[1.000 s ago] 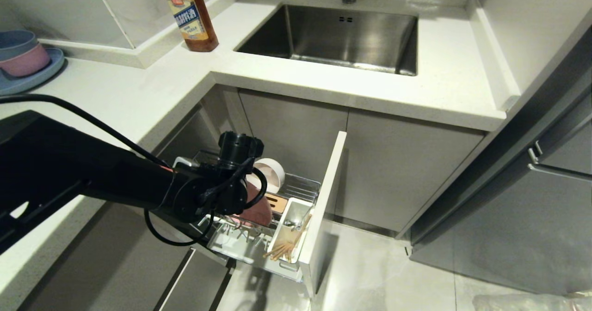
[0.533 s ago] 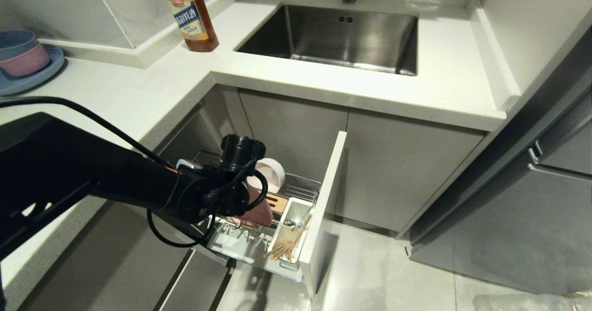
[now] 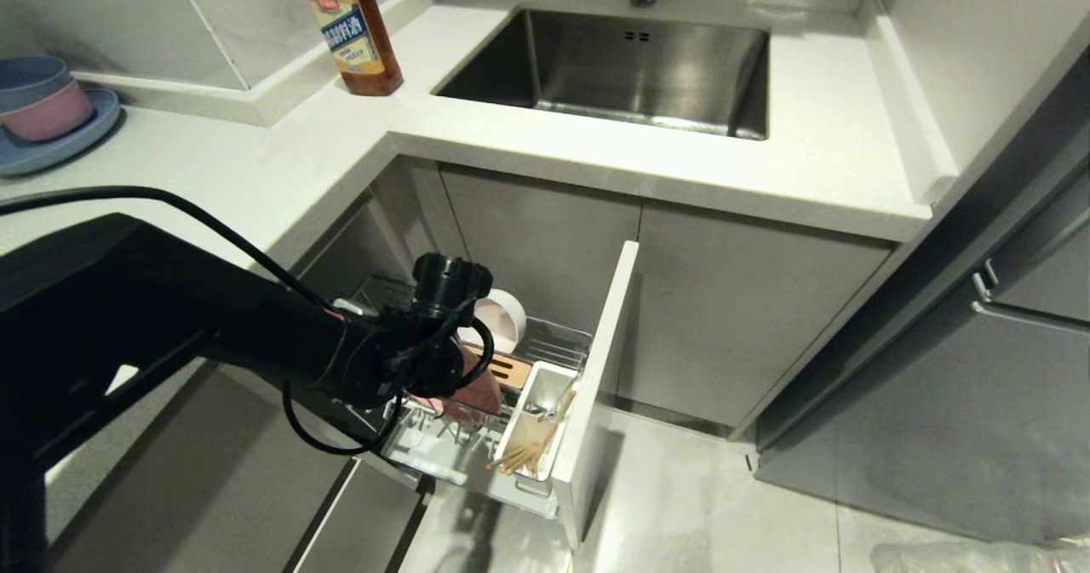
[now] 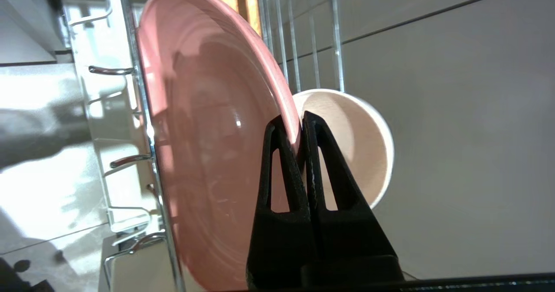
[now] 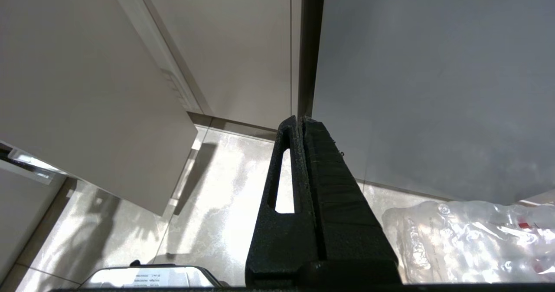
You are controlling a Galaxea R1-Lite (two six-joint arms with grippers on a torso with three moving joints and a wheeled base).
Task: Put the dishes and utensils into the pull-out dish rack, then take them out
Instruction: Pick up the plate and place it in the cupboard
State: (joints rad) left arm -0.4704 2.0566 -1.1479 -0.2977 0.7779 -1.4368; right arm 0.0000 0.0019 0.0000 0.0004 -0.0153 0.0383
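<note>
The pull-out dish rack (image 3: pixel 558 347) stands drawn out below the counter. My left gripper (image 4: pixel 295 120) is shut on the rim of the pink plate (image 4: pixel 208 144), which stands on edge among the rack's wires; in the head view the arm hides most of the plate (image 3: pixel 481 396). Behind it the cream-white bowl (image 3: pixel 501 316) (image 4: pixel 360 149) stands on edge. The chopsticks (image 3: pixel 528 452) lean in the white utensil cup (image 3: pixel 535 424). The spoon is not clearly visible. My right gripper (image 5: pixel 300 120) hangs shut and empty above the floor, outside the head view.
The rack's grey door front (image 3: pixel 600 369) juts out into the floor space. A wooden block (image 3: pixel 504 375) sits in the rack. On the counter stand a sauce bottle (image 3: pixel 349 24), a sink (image 3: pixel 630 66) and stacked blue and pink bowls on a blue plate (image 3: pixel 38 109). A plastic bag (image 5: pixel 472 240) lies on the floor.
My left arm has sunk a little, carrying the pink plate deeper into the rack. The right arm has not moved.
</note>
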